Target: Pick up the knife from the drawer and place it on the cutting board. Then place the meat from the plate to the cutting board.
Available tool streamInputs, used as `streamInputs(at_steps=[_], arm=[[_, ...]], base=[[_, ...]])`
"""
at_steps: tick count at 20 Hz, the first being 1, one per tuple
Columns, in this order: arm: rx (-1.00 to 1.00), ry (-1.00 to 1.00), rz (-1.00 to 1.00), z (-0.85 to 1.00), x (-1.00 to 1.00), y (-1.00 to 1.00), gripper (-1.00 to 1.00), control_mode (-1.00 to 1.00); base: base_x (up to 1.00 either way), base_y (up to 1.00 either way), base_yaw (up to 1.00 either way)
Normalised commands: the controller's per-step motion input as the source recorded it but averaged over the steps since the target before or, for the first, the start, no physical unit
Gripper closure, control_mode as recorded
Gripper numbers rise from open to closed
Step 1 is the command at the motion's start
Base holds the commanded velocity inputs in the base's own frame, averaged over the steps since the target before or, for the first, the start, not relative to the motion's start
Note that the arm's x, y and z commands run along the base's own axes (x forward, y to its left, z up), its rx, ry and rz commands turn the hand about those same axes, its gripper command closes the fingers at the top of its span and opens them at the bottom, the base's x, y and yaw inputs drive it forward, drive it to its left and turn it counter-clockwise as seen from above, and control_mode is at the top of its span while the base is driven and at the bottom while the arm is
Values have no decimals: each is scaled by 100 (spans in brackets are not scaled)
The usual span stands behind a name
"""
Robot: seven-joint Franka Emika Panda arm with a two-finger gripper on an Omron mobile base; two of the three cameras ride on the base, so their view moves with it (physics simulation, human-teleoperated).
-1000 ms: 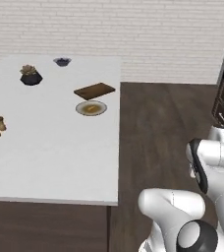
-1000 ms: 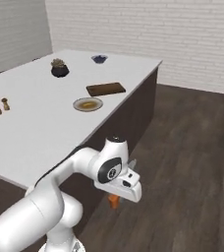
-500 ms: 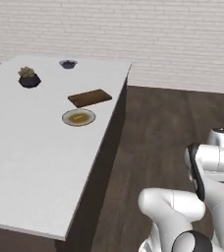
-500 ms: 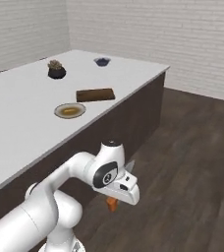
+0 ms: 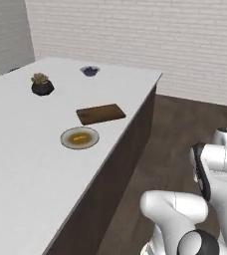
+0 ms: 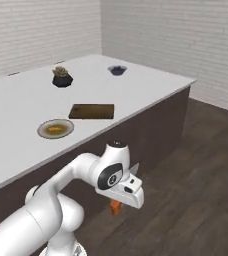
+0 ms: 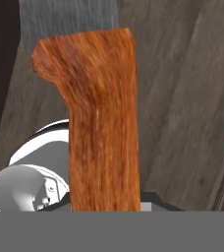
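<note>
Low beside the base, the end effector [image 6: 120, 199] grips the knife [image 7: 100, 123] by its handle (blade forward). Carry it level, up over the desk [image 5: 16, 149] edge — the cutting board [image 5: 101, 113] lies at eleven o'clock, beyond the plate [image 5: 79, 138].

Bench [image 5: 26, 164] to my front-left, floor [image 5: 185, 124] on its right. On the bench: plate [image 5: 79, 138] nearest me with the meat [image 5: 78, 138] in it, board [image 5: 101, 113] just behind the plate toward the bench edge. Plant pot [image 5: 42, 85] further back and left, small bowl [image 5: 89, 70] behind that near the far end. My tool [image 6: 120, 197] is low over the floor, off the bench, knife [image 7: 100, 123] in it.
</note>
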Motion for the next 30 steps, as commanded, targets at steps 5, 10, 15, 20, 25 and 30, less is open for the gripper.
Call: streamInputs(at_steps=[5,10,15,20,25,30], arm=[[0,0,0,0,0,0,100,100],[0,0,0,0,0,0,100,100],[0,0,0,0,0,0,100,100],[0,0,0,0,0,0,100,100],[0,0,0,0,0,0,100,100],[0,0,0,0,0,0,100,100]], base=[[80,-49,45],[67,-50,48],[51,-28,59],[36,-15,62],[48,-42,58],[57,-54,48]])
